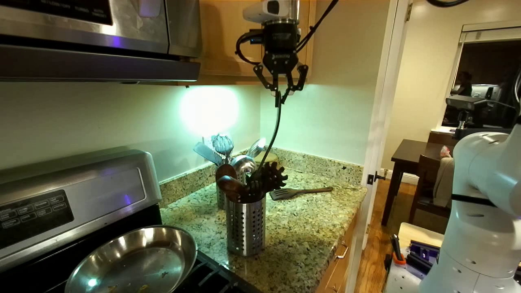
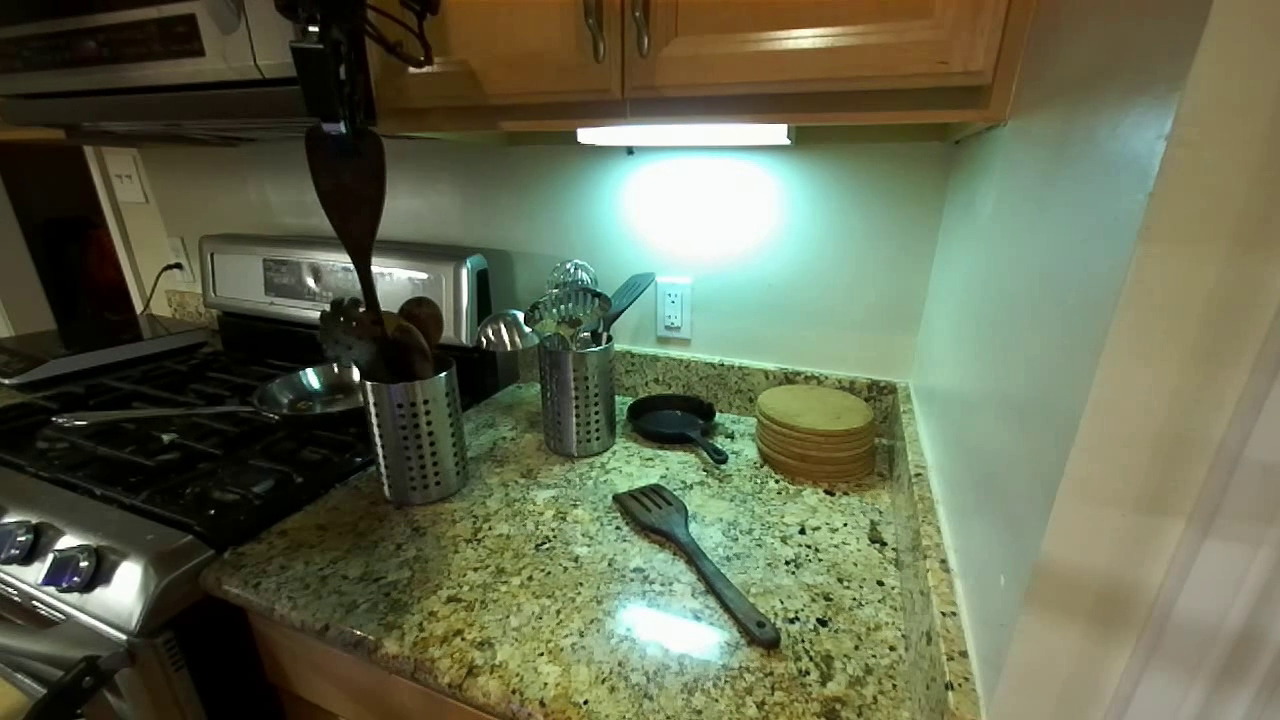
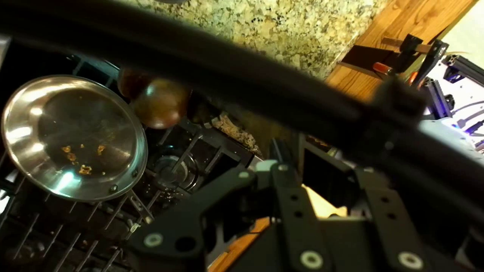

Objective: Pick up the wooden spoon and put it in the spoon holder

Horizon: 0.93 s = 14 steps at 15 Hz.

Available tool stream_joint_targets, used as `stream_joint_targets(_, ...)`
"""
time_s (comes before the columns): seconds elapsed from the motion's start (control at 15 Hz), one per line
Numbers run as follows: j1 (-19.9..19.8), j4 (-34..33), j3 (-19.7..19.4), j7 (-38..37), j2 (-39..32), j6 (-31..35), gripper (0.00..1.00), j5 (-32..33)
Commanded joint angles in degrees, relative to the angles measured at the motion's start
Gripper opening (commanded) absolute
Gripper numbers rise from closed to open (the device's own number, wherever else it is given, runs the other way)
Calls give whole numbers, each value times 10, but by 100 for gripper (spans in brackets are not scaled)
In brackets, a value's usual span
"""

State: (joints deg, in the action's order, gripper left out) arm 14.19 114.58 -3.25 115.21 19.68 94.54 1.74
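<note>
Placing seems in hand: the wooden spoon is pinched in the closed gripper above the spoon holder, probably to be lowered, then released.

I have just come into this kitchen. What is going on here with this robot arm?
The robot's tool is closed on the broad upper end of a long dark wooden utensil, which seems to be the wooden spoon of the task. Its thin handle points down among the other utensils standing in a perforated steel holder. The handle's lower end is hidden there, so I cannot tell how deep it is. The tool has not yet let go.
</note>
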Motion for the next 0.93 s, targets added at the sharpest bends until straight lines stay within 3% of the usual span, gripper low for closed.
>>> stream_joint_targets(0.0,-15,26,10,38,-10,38,5,-28)
stream_joint_targets(0.87,-12,45,64,56,-71,88,5,-52)
